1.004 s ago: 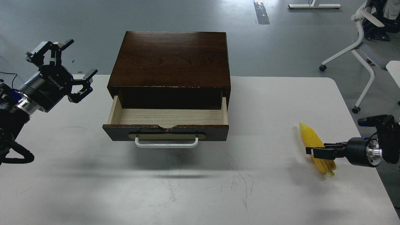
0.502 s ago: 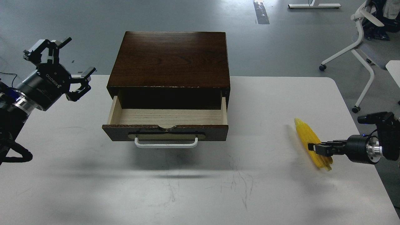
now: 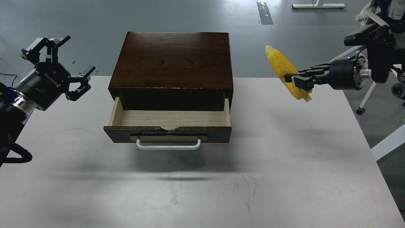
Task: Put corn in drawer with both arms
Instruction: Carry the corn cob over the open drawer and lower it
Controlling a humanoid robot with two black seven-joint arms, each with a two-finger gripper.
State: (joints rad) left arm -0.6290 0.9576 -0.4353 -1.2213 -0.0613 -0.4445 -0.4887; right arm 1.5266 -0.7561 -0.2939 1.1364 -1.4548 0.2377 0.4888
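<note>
The drawer (image 3: 169, 118) stands pulled open from the dark cabinet box (image 3: 172, 60), its pale wood inside empty and its white bar handle facing me. My right gripper (image 3: 299, 80) is shut on the yellow corn (image 3: 284, 69) and holds it high in the air, right of the cabinet and above the table's far right part. The corn points up and to the left. My left gripper (image 3: 63, 68) is open and empty, raised at the far left, left of the cabinet.
The white table (image 3: 284, 152) carries only the cabinet. A white office chair (image 3: 368, 60) stands behind the table at the far right, close behind my right arm. A white edge (image 3: 390, 142) shows by the table's right side.
My right gripper has lifted the corn off the table, up and slightly left, to the height of the cabinet top. My left gripper has drifted a little to the left.
</note>
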